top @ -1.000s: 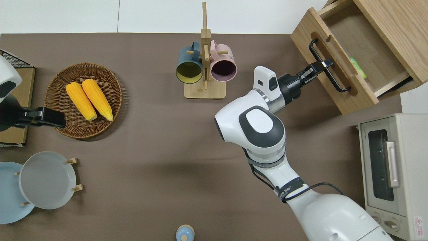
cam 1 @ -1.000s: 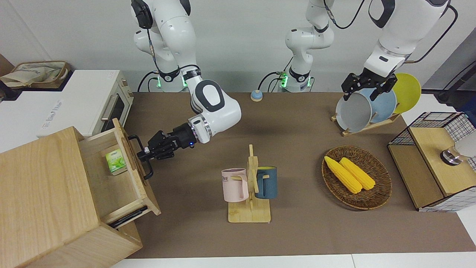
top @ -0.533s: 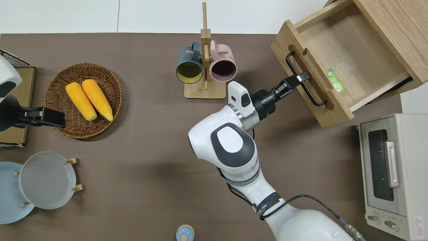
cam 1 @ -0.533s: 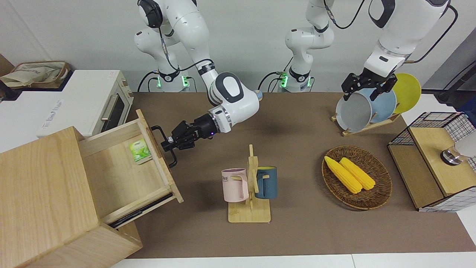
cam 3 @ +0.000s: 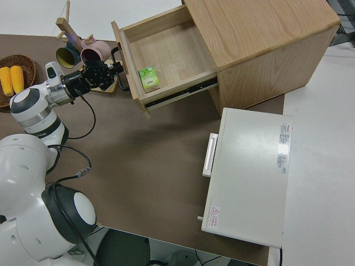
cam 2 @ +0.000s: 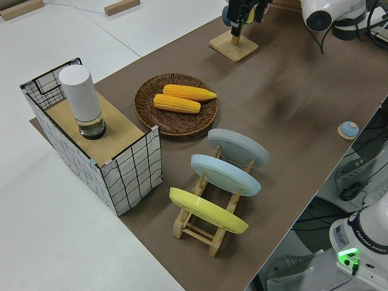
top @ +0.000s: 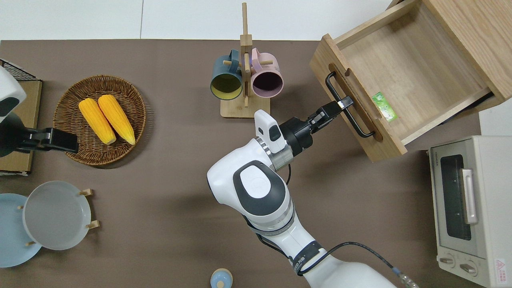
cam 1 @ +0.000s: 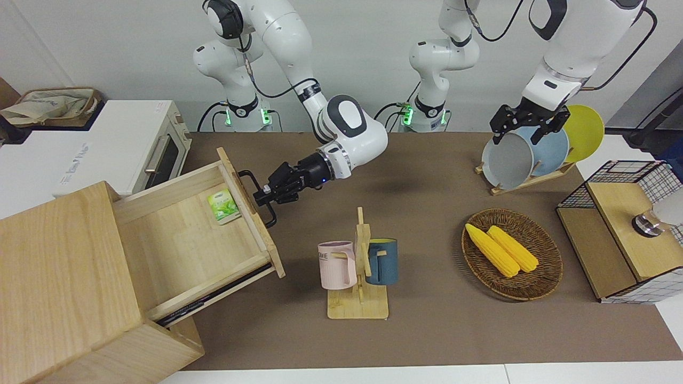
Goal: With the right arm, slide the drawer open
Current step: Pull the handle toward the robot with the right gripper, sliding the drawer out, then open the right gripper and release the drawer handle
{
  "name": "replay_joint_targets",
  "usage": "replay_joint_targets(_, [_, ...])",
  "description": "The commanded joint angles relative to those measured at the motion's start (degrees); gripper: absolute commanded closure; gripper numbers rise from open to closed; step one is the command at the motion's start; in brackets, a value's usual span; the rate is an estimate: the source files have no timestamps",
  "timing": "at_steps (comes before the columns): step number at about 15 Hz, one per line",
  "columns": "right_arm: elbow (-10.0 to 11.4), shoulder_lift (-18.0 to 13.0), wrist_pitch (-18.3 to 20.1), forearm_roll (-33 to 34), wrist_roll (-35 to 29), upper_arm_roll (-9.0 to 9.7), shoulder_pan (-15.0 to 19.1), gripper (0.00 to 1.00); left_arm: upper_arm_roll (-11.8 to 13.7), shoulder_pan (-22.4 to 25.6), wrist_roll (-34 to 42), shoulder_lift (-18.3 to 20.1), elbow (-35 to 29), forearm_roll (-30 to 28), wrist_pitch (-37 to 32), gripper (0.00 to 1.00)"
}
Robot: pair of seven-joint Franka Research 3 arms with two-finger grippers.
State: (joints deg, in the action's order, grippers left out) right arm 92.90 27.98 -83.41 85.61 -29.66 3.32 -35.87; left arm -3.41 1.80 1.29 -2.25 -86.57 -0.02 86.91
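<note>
The light-wood drawer point(cam 1: 181, 250) point(top: 412, 68) point(cam 3: 166, 50) stands pulled far out of the big pale wooden box point(cam 1: 58, 277) point(top: 476, 36) at the right arm's end of the table. My right gripper point(cam 1: 264, 194) point(top: 344, 103) point(cam 3: 113, 67) is shut on the black bar handle point(cam 1: 269, 217) point(top: 358, 126) on the drawer's front, near the bar's middle. A small green packet point(cam 1: 223, 206) point(top: 384, 107) point(cam 3: 147, 78) lies inside the drawer against its front wall. The left arm is parked.
A white toaster oven point(cam 1: 133, 149) point(top: 468, 200) sits beside the box, nearer to the robots. A mug rack point(cam 1: 360, 266) point(top: 245, 76) stands mid-table close to the drawer's front. A corn basket point(cam 1: 557, 261), a plate rack point(cam 1: 525, 152) and a wire cabinet point(cam 1: 619, 234) fill the left arm's end.
The right gripper has pulled the handle toward the table's middle, and the drawer has slid much farther out of the box. The green packet rode along. The left arm has not moved.
</note>
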Motion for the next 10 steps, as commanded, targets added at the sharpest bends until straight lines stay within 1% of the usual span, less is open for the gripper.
replay_joint_targets(1, [-3.60,0.24,1.32,1.32,2.86,-0.34,-1.13,1.000,-0.37,0.22,0.55,-0.65,1.49,0.98,-1.13,0.01])
replay_joint_targets(5, [-3.60,0.59,1.32,1.40,2.77,-0.34,-1.13,1.000,-0.37,0.22,0.55,-0.65,1.49,0.98,-1.13,0.01])
replay_joint_targets(8, [-3.69,1.38,1.40,1.40,2.68,-0.60,-2.27,1.000,-0.37,0.22,0.55,-0.65,1.49,0.98,-1.13,0.01])
replay_joint_targets(10, [-3.69,1.47,1.84,1.40,2.68,-0.60,-2.36,1.000,-0.37,0.22,0.55,-0.65,1.49,0.98,-1.13,0.01])
